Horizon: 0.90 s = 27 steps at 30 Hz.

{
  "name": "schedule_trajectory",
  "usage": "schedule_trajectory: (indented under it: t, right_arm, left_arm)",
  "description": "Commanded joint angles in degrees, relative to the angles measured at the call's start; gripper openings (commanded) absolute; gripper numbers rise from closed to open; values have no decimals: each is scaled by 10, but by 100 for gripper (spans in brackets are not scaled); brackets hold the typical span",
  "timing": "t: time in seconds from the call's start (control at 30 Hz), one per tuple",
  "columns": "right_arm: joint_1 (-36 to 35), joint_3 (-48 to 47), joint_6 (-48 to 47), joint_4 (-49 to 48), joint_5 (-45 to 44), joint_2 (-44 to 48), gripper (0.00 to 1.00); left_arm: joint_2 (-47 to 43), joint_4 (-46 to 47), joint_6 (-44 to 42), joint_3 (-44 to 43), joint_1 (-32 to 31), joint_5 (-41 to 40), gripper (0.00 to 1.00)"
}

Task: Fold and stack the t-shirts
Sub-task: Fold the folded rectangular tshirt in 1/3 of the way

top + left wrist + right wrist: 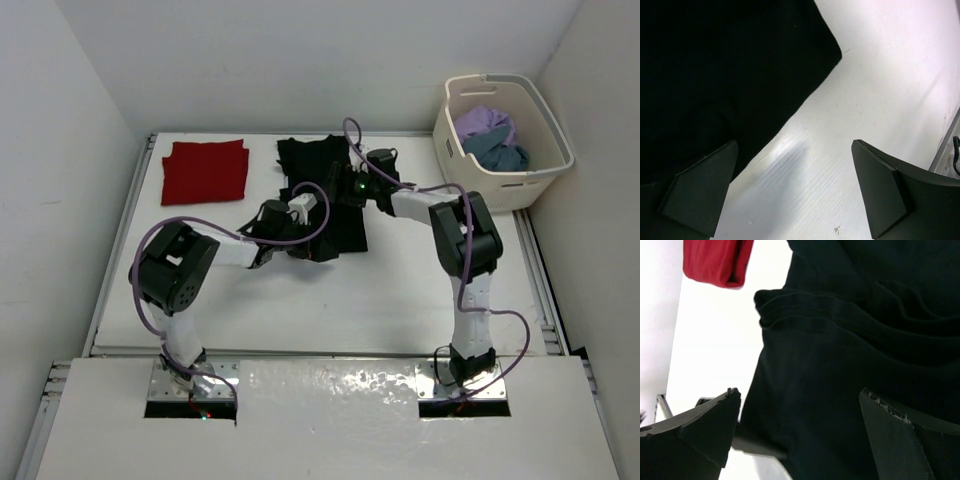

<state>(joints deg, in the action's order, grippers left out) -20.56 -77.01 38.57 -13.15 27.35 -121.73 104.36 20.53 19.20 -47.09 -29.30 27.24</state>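
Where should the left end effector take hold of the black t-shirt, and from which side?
Probably its free corner: the black t-shirt lies flat on the table, so come in low from the bare-table side. The open left end effector straddles that edge; slide one finger under.

My left gripper [794, 150] hangs with jaws spread wide over the white table [880, 90]; the black t-shirt [715, 65] lies beneath one finger.

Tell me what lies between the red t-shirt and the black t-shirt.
Nothing but a bare strip of white table lies between the red t-shirt and the black t-shirt. This is clearest in the top external view.
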Motion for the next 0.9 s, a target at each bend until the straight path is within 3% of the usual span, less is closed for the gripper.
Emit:
schedule_trajectory:
  t: [0.0,0.3,0.5,0.7,0.87]
  right_arm:
    - [0,-52,11,-61,25,-38,99]
    - [4,-240,7,-58,-18,-177,99]
    - [20,-345,-41,13,-72,-197,99]
    - [26,-295,-136,72,-89,-63,99]
    - [50,-148,-132,83,-132,84,99]
  left_arm:
    - [44,-16,-6,9,-5,8,99]
    - [41,-35,-11,24,-5,-20,99]
    - [24,-57,-5,14,-5,-15,98]
    - [-48,-141,-12,-98,-5,-60,100]
    - [-55,-184,-4,-168,3,-148,100]
